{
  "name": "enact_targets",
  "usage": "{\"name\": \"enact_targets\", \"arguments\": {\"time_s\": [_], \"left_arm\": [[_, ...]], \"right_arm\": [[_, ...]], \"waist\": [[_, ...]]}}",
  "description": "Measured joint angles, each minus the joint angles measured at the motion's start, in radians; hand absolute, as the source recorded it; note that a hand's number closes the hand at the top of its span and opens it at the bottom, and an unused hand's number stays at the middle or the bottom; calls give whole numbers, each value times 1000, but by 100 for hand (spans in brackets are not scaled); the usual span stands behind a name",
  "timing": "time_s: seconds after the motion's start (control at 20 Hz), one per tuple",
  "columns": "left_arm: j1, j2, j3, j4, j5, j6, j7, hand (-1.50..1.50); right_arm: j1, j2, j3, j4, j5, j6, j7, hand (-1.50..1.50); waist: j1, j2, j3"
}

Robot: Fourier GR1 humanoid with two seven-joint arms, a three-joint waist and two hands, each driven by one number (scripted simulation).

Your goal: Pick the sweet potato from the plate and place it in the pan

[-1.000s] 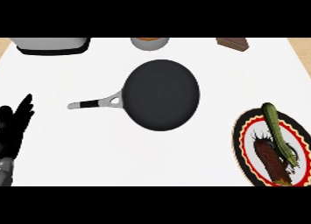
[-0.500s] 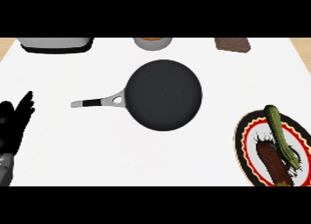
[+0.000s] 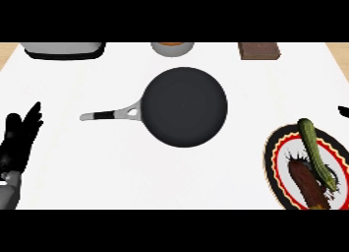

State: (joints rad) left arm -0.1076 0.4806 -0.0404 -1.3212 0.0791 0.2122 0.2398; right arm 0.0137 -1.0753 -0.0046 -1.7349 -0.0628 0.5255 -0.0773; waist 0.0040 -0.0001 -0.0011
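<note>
My left hand rests open, fingers straight, at left edge; sweet potato lies on plate, lower right; pan sits at centre.

sweet potato: dark, on plate | pan: black, empty

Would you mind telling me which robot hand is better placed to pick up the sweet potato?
Probably the right: the sweet potato lies on the plate at the right edge, while the left robot hand rests open at the far left, beyond the pan.
</note>
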Motion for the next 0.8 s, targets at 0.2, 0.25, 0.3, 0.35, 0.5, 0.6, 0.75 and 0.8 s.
{"name": "enact_targets", "arguments": {"time_s": [0.2,0.25,0.3,0.35,0.5,0.6,0.75,0.8], "left_arm": [[-1,-1,19,14,2,-24,-10,0],[-11,-15,13,19,-9,-17,-8,0],[-6,-12,23,19,-8,-24,-10,0],[-11,-15,28,27,-13,-26,-14,0],[1,-10,46,6,-20,-43,-3,0],[-4,-19,51,2,-34,-46,7,0],[4,-31,64,-2,-46,-48,9,0],[12,-28,73,-1,-48,-57,-2,0]], "right_arm": [[19,33,61,-60,99,8,61,-150],[13,45,69,-70,112,17,81,-150],[28,60,76,-93,132,15,98,-150],[37,76,83,-95,160,16,99,-150],[27,127,106,-80,239,25,106,-150],[20,161,113,-59,292,29,97,-150],[58,184,105,-82,360,28,96,-150],[55,198,103,-73,382,29,92,-150]], "waist": [[-3,0,0],[-4,0,1],[-5,0,1],[-6,-1,1],[-3,0,1],[-3,0,1],[-6,-1,1],[-6,-1,1]]}}
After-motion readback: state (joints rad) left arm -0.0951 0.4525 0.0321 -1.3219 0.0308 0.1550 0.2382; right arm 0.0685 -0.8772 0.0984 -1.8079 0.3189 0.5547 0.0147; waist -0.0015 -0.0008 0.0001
